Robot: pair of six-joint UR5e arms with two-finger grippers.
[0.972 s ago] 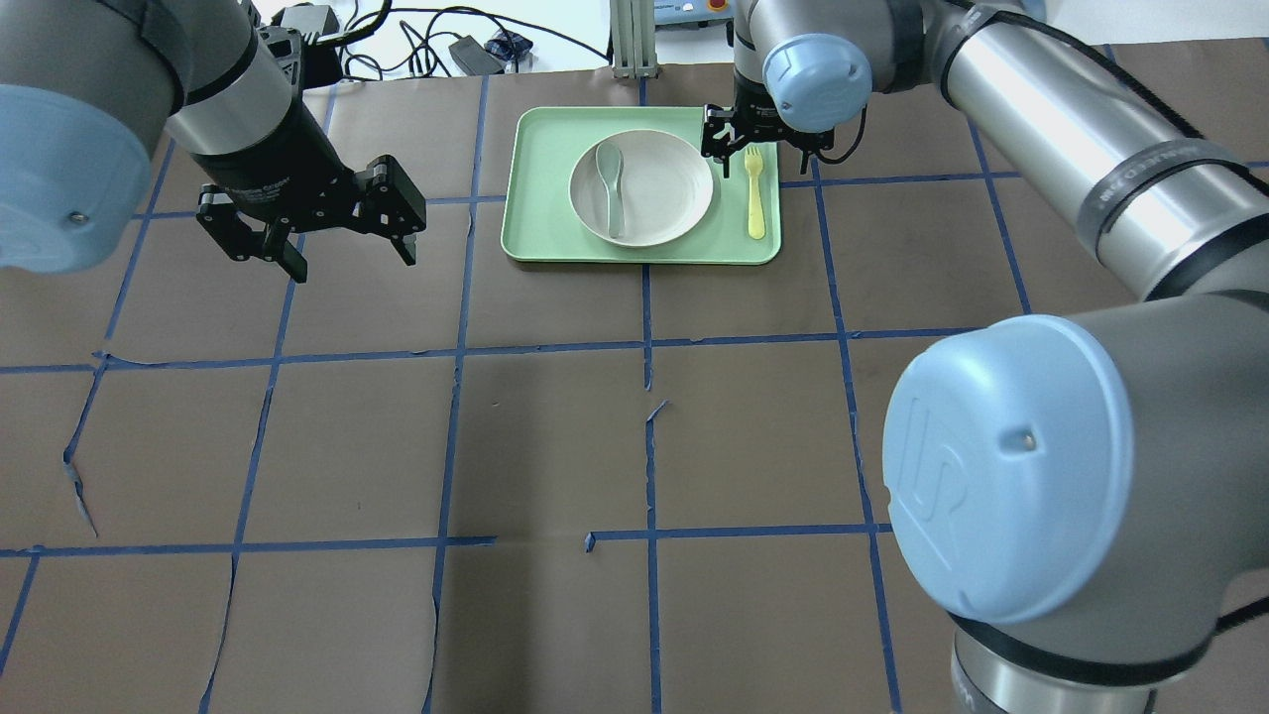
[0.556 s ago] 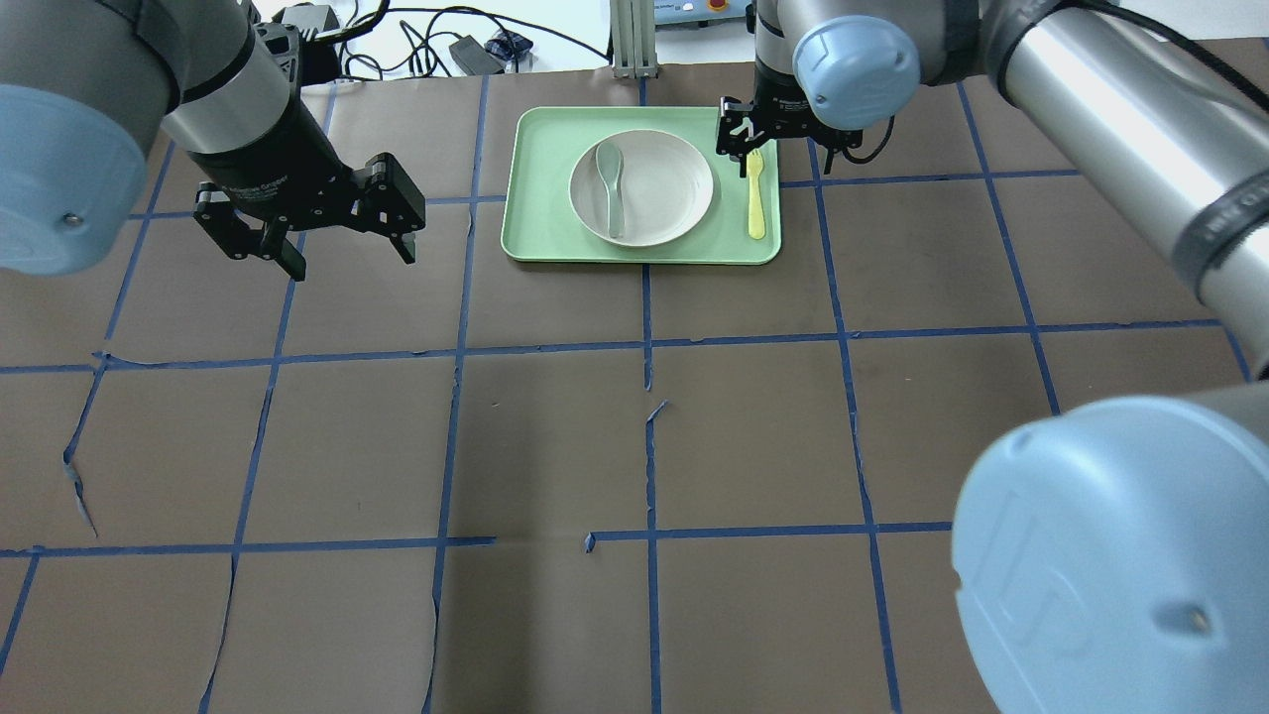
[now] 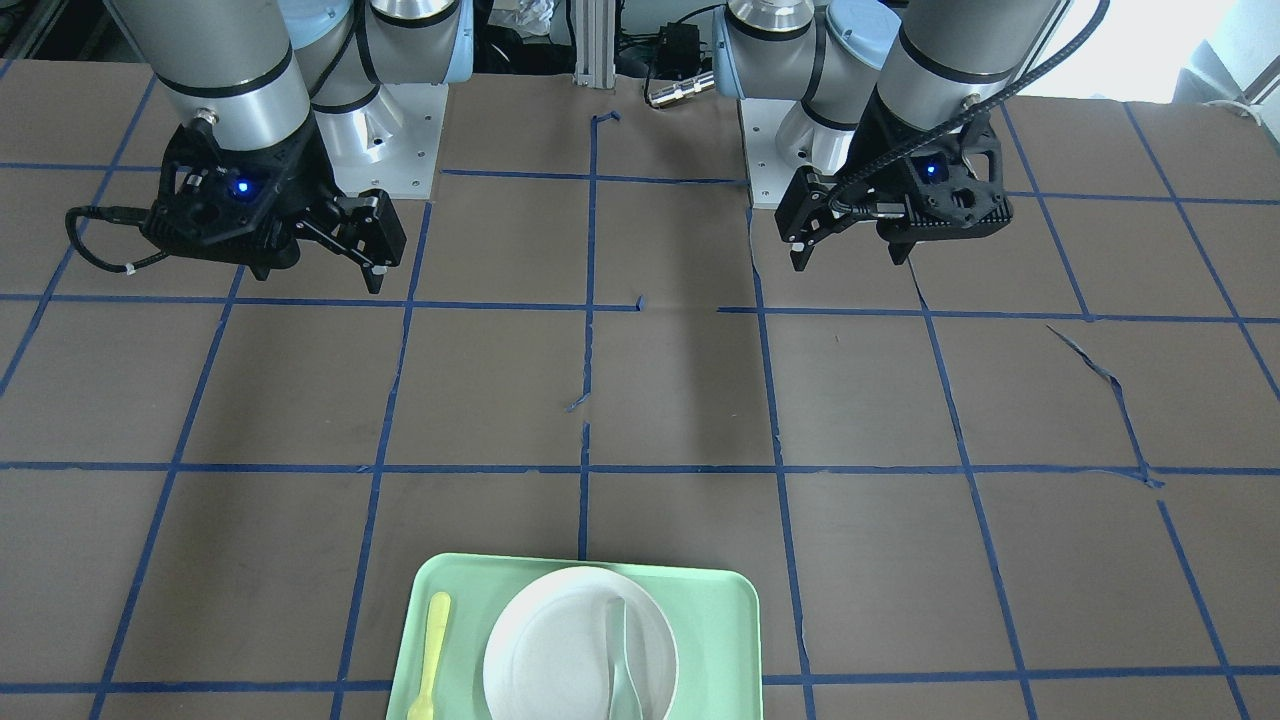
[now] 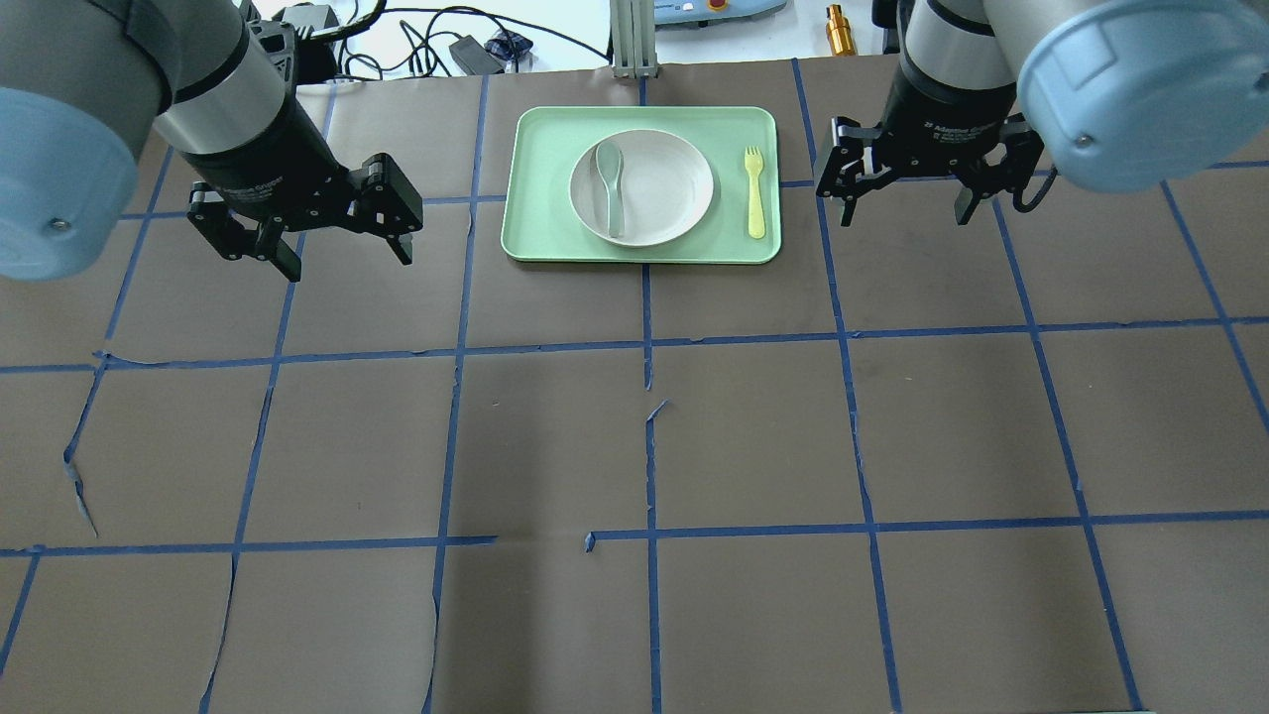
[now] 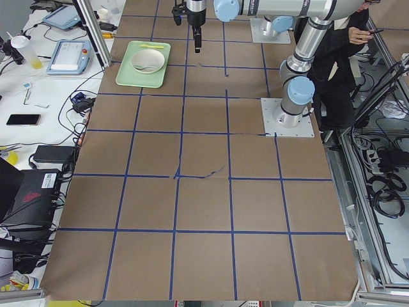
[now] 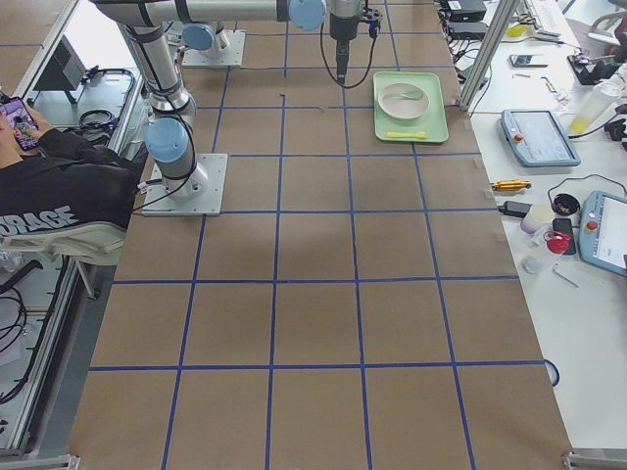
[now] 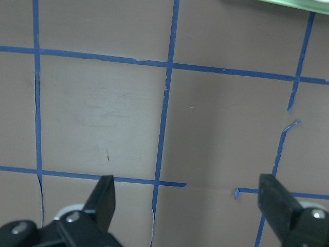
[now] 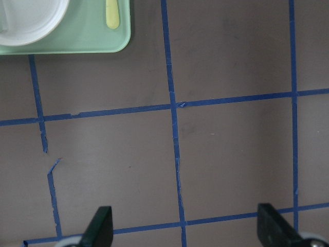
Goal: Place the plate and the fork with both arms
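While both grippers hang spread and empty over the bare table, you have nothing of the task in hand. Your left gripper (image 4: 349,258) hovers with its jaws wide, and the tray (image 4: 525,178) lies well off to its right. On that tray sits the plate (image 4: 669,193), with a spoon (image 4: 610,193) lying loose in it. The fork (image 4: 755,193) lies flat on the tray beyond the plate. It is clear of the plate and just to the left of your right gripper (image 4: 905,210), which is equally open. If you lift the plate, I judge any tilt could send the spoon sliding out. The fork is thin and flat, so fingers brought too low may scrape or shove the tray, and too high they would close on air.
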